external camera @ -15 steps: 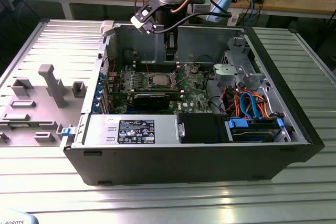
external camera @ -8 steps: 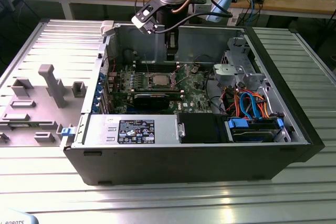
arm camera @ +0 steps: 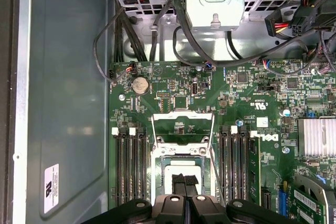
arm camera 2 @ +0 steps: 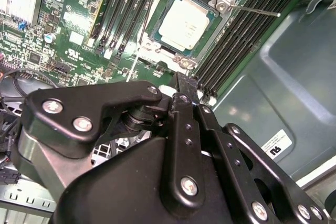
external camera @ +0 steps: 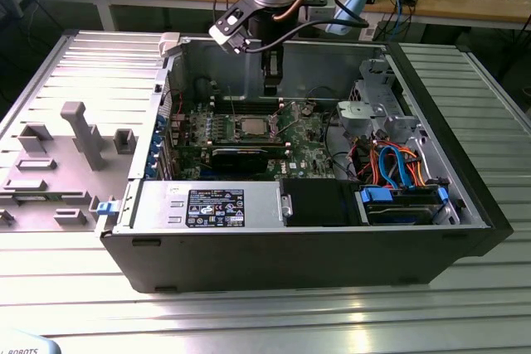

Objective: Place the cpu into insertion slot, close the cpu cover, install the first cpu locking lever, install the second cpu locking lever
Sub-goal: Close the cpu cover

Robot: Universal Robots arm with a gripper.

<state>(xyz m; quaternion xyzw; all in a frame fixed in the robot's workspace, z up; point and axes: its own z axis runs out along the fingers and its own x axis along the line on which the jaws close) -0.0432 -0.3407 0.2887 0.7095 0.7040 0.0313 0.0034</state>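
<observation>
Silver-grey square cpu (arm camera 2: 185, 22) lies seated in the silver-rimmed square insertion slot (arm camera 2: 173, 55) on the green motherboard (arm camera 2: 73, 35). Black end effector (arm camera: 185, 181) is clenched with fingers together, gripping nothing, close above the slot.

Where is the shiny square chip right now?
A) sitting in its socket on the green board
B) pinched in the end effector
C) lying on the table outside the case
A: the chip lies flat in the socket on the green board.
</observation>
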